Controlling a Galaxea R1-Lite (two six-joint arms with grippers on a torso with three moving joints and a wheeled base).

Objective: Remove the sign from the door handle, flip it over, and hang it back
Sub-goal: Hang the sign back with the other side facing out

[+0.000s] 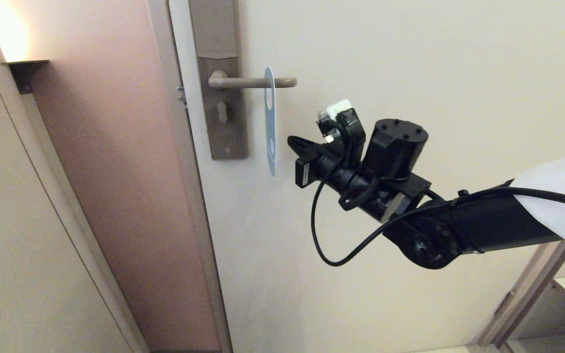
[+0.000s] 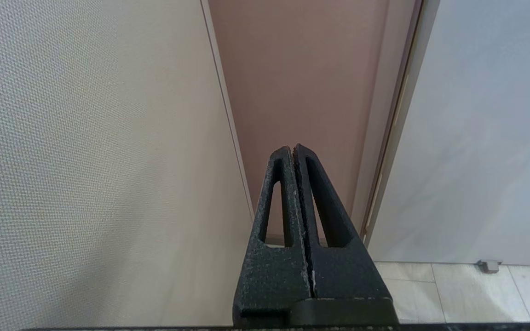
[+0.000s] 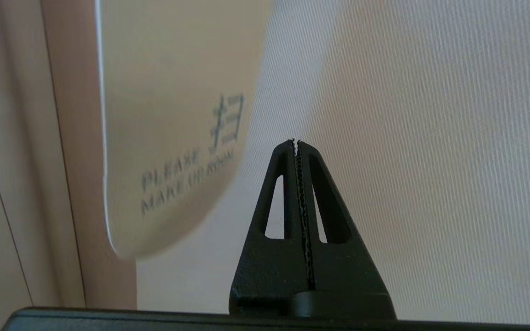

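1. Here's the sign (image 1: 270, 122), hanging on the door handle (image 1: 255, 82), threaded through its oval hole and seen almost edge-on from the head view, a thin pale-blue sliver dropping straight down beside the handle's plate (image 1: 221, 83).
2. It sits partway along the lever, between the plate and the lever's free end, its rounded lower end hanging a little below the bottom of the plate.
3. From the right wrist view we get a face of the sign (image 3: 173, 124): pale, cream-white, with grey-teal lettering reading "PLEASE MAKE UP ROOM" and a large Chinese character above the words, the rounded end clearly showing.
4. The right gripper (image 1: 295, 142) hovers just beside the sign's lower half, on the side away from the plate, near it but not touching.
5. Its jaws are clenched together, tip to tip, with nothing between them; the right wrist view shows the toothed pads (image 3: 300, 193) pressed closed.
6. The left gripper (image 2: 292, 149) is off to the side, pointing at the wall and door frame low down by the floor, well away from the handle; its jaws are clenched too, and hold nothing.
7. The door (image 1: 410, 73) itself is plain cream.
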